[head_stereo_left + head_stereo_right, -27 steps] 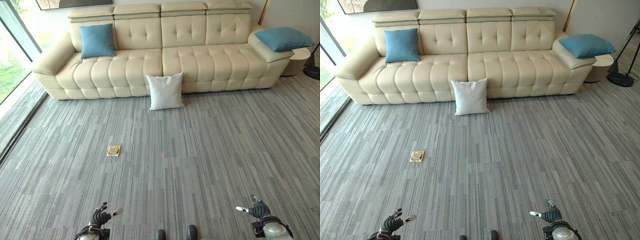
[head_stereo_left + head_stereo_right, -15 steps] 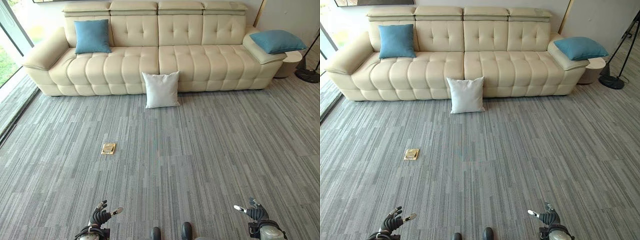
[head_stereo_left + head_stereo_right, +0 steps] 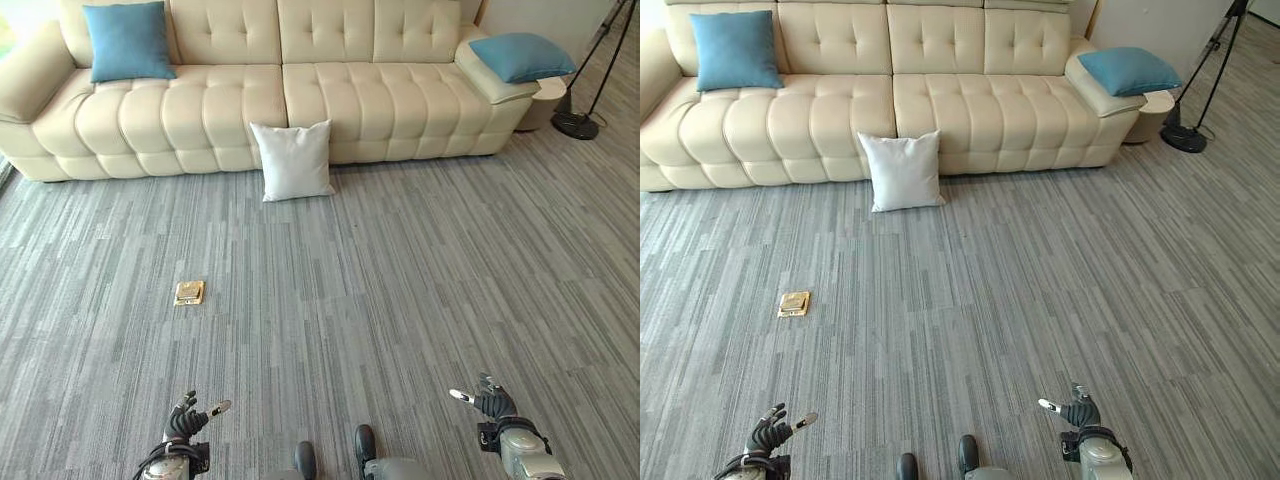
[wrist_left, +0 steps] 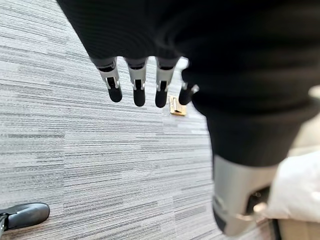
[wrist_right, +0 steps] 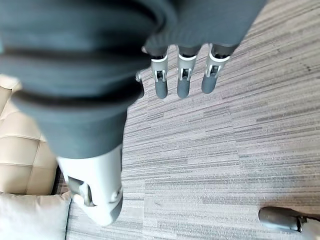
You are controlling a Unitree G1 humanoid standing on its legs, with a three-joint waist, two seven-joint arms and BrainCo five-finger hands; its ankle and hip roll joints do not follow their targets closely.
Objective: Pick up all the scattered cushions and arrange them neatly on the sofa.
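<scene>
While I look down from the head, I see a white cushion point(image 3: 292, 160) standing on the grey carpet point(image 3: 400, 280), leaning against the front of the cream sofa point(image 3: 340, 90) near its middle. One blue cushion point(image 3: 128, 40) sits up against the sofa's back at the left end. Another blue cushion point(image 3: 521, 56) lies on the right armrest. A small brass floor plate point(image 3: 189, 292) is set in the carpet. My left hand point(image 3: 188, 418) and my right hand point(image 3: 488, 402) hang low, well apart from the cushions, fingers loose and spread, holding nothing. A black lamp stand point(image 3: 585, 100) is by the sofa's right end.
</scene>
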